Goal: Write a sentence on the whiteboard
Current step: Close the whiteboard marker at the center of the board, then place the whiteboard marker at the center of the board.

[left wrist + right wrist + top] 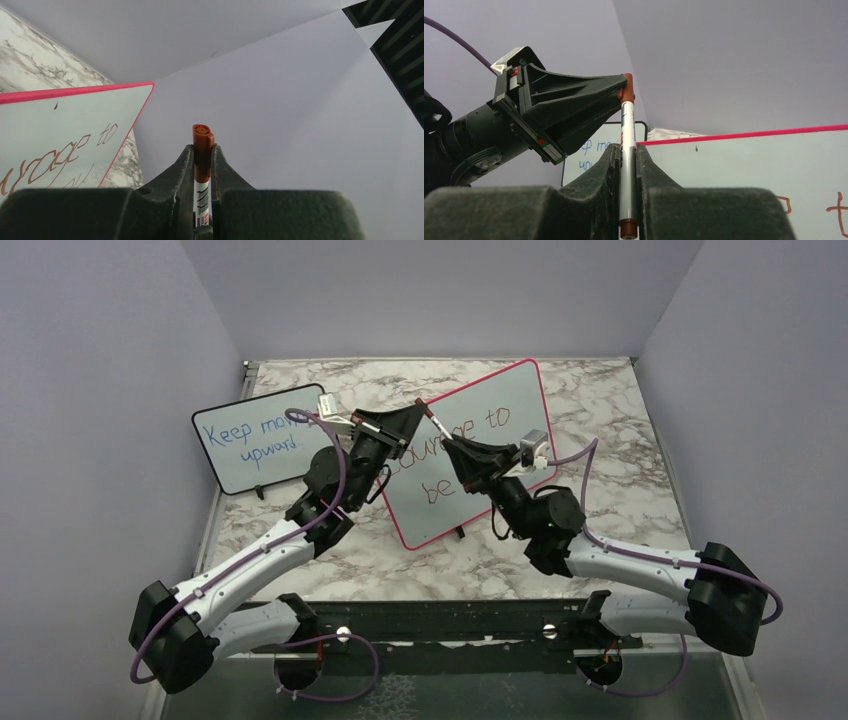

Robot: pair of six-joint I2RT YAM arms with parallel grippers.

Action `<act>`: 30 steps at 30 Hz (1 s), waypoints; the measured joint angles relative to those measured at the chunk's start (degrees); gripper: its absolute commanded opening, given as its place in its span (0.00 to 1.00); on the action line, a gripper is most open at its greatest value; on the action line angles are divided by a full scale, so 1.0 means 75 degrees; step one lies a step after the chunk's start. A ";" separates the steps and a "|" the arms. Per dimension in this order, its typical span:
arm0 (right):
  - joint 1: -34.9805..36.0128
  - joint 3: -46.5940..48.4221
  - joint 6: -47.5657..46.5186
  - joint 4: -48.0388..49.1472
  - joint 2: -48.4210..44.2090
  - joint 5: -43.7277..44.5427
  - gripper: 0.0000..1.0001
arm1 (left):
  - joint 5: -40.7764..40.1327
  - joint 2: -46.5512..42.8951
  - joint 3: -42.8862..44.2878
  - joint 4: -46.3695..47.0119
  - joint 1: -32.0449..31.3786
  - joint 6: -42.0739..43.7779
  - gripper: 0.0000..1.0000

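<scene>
The whiteboard [505,390] with a red-pink frame stands tilted at the table's middle. It also shows in the left wrist view [75,112] and the right wrist view [749,165]. On it the sentence [487,422] in red-brown handwriting reads "Courage to" over "be"; both grippers cover part of it. A white marker [434,426] with a red-brown cap [203,142] hangs in front of the board. My left gripper [202,148] is shut on the cap. My right gripper [627,148] is shut on the marker's barrel [627,170]. In the top view the left gripper [417,410] and right gripper [450,445] face each other.
A smaller black-framed board [255,440] with blue writing "Keep moving upward" stands at the left, behind my left arm; it also shows in the right wrist view [596,150]. Lilac walls close in the marble table [600,430] at the back and both sides.
</scene>
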 measured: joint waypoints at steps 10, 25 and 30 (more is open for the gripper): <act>0.0102 -0.0172 0.0420 -0.0102 -0.0093 -0.0125 0.01 | -0.0318 -0.0586 -0.0764 0.0361 -0.0213 0.0160 0.00; -0.0070 -0.0140 -0.1014 -0.3442 -0.2107 0.1903 0.01 | -0.1244 -0.2177 -0.0478 -0.3019 -0.0781 0.2174 0.58; -0.0731 0.0000 -0.1035 -0.5184 -0.2445 0.3124 0.01 | -0.2072 -0.2713 -0.0032 -0.4491 -0.0784 0.3305 0.67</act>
